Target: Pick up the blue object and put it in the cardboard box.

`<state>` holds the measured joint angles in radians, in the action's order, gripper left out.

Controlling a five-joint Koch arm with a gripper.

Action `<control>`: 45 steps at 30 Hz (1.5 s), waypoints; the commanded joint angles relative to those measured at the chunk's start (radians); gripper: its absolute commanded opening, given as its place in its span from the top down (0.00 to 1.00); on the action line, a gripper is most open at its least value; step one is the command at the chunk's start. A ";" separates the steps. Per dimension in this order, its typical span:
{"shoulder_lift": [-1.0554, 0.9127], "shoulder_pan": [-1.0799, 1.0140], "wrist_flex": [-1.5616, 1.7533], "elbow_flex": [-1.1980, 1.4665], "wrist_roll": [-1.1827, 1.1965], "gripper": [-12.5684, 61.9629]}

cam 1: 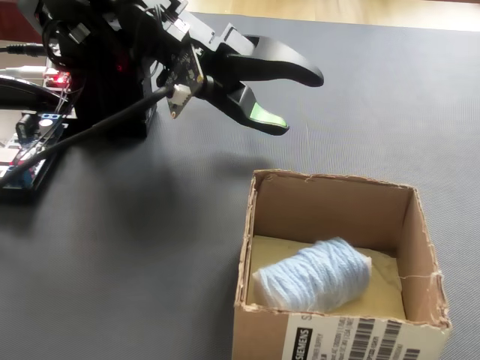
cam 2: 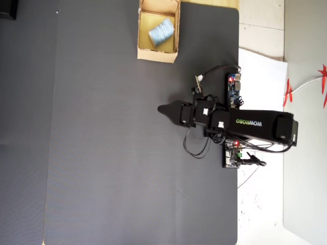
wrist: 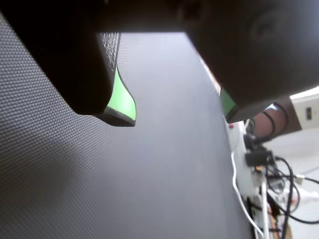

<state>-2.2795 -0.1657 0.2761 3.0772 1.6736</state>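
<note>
Dark grey mat [cam 2: 102, 153]: blue object [cam 1: 315, 276] lay inside the cardboard box [cam 1: 247, 247], long axis across its width; gripper [cam 1: 296, 101] hung well apart over bare mat, jaws parted and empty, tips pointing left in the overhead view
</note>
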 commanded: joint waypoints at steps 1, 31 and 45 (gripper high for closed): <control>-0.087 0.028 -0.023 0.041 0.044 0.38; -0.087 0.087 -0.147 0.041 0.026 0.38; -0.087 0.087 -0.147 0.041 0.026 0.38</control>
<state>-2.2795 -0.0828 0.1074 3.0787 1.6736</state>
